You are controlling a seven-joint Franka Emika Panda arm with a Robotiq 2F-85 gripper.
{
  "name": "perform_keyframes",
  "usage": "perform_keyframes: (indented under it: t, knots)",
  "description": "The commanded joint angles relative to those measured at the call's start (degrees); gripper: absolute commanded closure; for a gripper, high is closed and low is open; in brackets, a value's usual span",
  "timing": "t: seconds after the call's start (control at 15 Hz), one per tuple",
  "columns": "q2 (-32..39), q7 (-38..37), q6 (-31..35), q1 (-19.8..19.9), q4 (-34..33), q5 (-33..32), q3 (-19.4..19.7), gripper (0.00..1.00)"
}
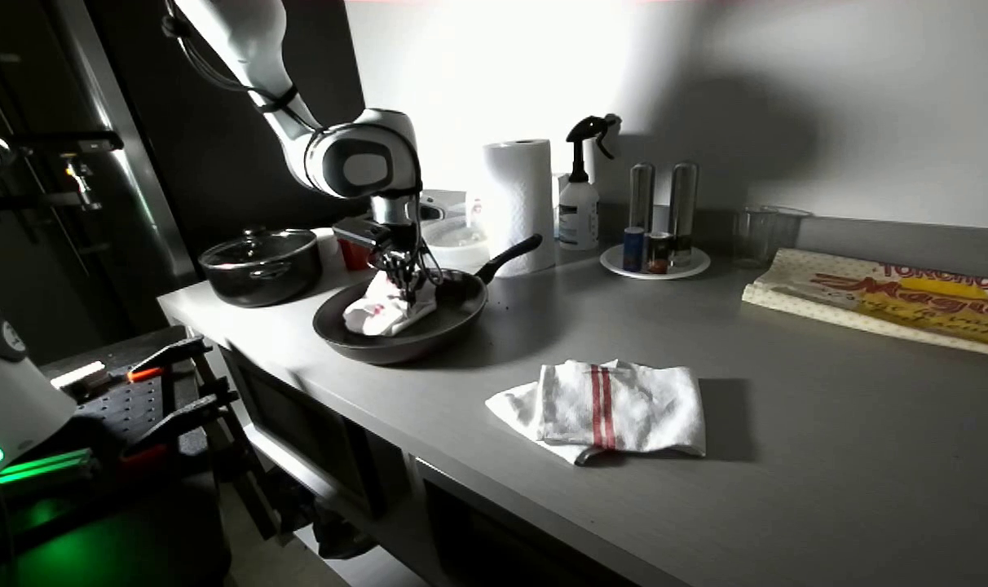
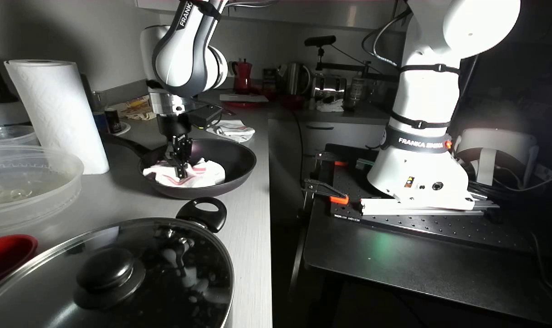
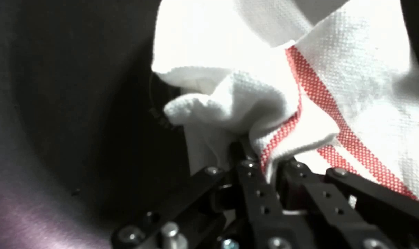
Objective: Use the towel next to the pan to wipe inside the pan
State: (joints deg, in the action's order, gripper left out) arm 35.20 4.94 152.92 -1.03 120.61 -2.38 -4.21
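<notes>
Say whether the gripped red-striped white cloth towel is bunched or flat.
Bunched: the wrist view shows the towel creased, a fold pinched in the black gripper.

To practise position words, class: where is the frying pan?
In an exterior view, the frying pan sits left of centre on the counter, right of the lidded pot, beneath the gripper.

Inside the dark, smooth, round pan (image 1: pixel 457 300) lies a white, red-striped towel (image 3: pixel 282 79) of coarse cloth; near the pan, a folded white cloth (image 1: pixel 653 408) with 2 red stripes, a white textured paper roll (image 1: pixel 518 204) and a round, glossy glass lid (image 2: pixel 176 282).
</notes>
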Motion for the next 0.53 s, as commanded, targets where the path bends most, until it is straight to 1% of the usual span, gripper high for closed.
perform_keyframes:
  t: [0.0, 0.2, 0.47]
  knots:
    - [-3.24, 3.77, 1.94, 0.38, 7.01, -0.21, -1.85, 0.97]
    - [-5.03, 4.93, 2.49, 1.15, 10.19, 0.06, -1.72, 0.97]
    - [-6.12, 4.19, 3.82, 3.05, 12.11, 0.49, 0.32, 0.97]
